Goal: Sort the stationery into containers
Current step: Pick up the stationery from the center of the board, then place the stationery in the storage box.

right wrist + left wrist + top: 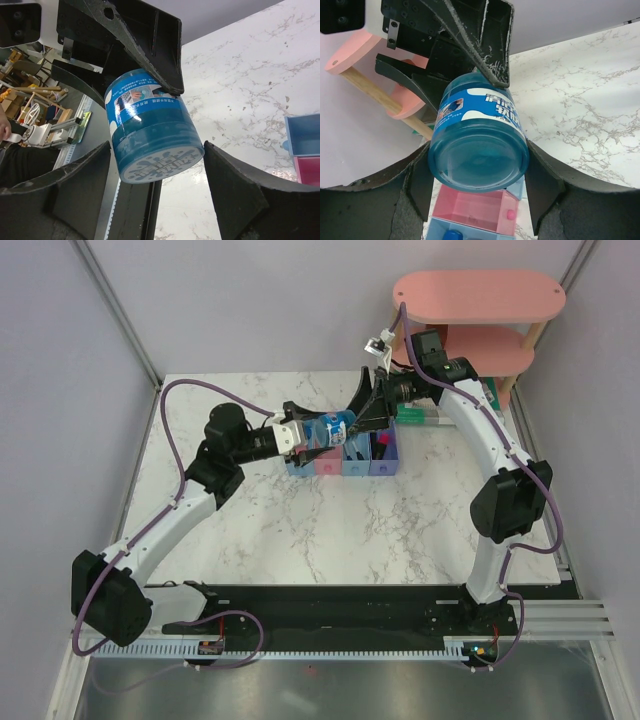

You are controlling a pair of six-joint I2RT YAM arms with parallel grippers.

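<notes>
1. Table. The marble-pattern table (pixel 300 530) carried both arm bases at its near edge. The surface between the bases and the containers held nothing else worth noting.

2. Left gripper. The left gripper (pixel 479 166) reached in from the left. Its two fingers (pixel 417 187) sat against opposite sides of a blue cylinder (pixel 331 428), at the wide flat end. The grip was closed on that item and carried it clear of the table.

3. Task item. The blue cylinder was translucent, with a blue and white printed label. It lay tilted in the air, directly above the left half of the container row (pixel 340 469). It touched no container.

4. Right gripper. The right gripper (pixel 156 150) came in from the far right and bracketed the opposite end of the cylinder. Its jaws stood wide, one on each side. One finger (pixel 240 192) met the cylinder's rim. Whether both fingers pressed on it could not be determined.

5. Containers. Four joined bins stood in a row: light blue, pink (pixel 470 207), light blue, purple-blue (pixel 386 464). Dark stick-shaped items, one with a pink end, stood in the purple-blue bin.

6. Far zone. A pink two-tier shelf (pixel 480 295) stood at the far right corner.
</notes>
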